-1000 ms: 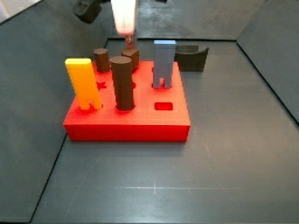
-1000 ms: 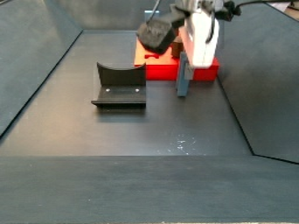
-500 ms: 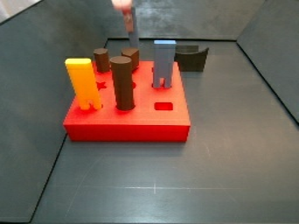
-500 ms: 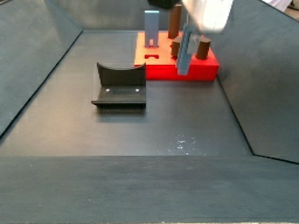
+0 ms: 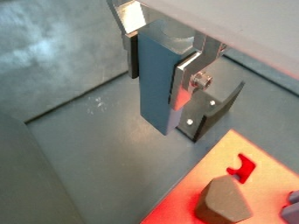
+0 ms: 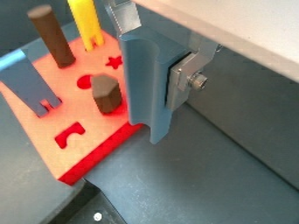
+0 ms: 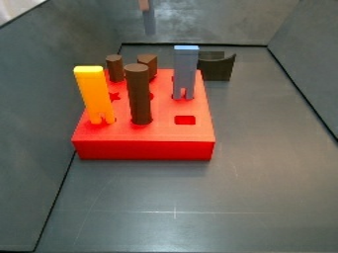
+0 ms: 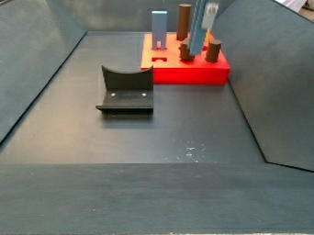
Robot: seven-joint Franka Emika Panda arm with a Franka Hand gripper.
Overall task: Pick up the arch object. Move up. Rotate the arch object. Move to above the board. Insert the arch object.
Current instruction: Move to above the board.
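Observation:
My gripper (image 5: 160, 74) is shut on the arch object (image 5: 155, 98), a tall blue-grey block held upright between the silver fingers; both wrist views show it (image 6: 142, 105). A rounded hollow shows at its upper end between the fingers. It hangs high: only its lower end shows in the side views (image 8: 210, 20) (image 7: 144, 8), and the gripper body is above the picture edge there. The red board (image 7: 145, 143) lies below, beside the hanging block's lower end (image 6: 47, 140). It also shows in the other side view (image 8: 185, 75).
On the board stand a second blue-grey two-legged block (image 7: 185, 74) (image 6: 30, 83), a yellow two-legged block (image 7: 93, 94), a tall brown peg, a short round brown peg and a short hexagonal brown peg (image 6: 105, 92). The dark fixture (image 8: 125, 89) stands on the floor beside the board. Grey walls surround the floor.
The gripper has risen with the blue-grey block, from beside the board to above the top edge of both side views. Nothing on the board has moved.

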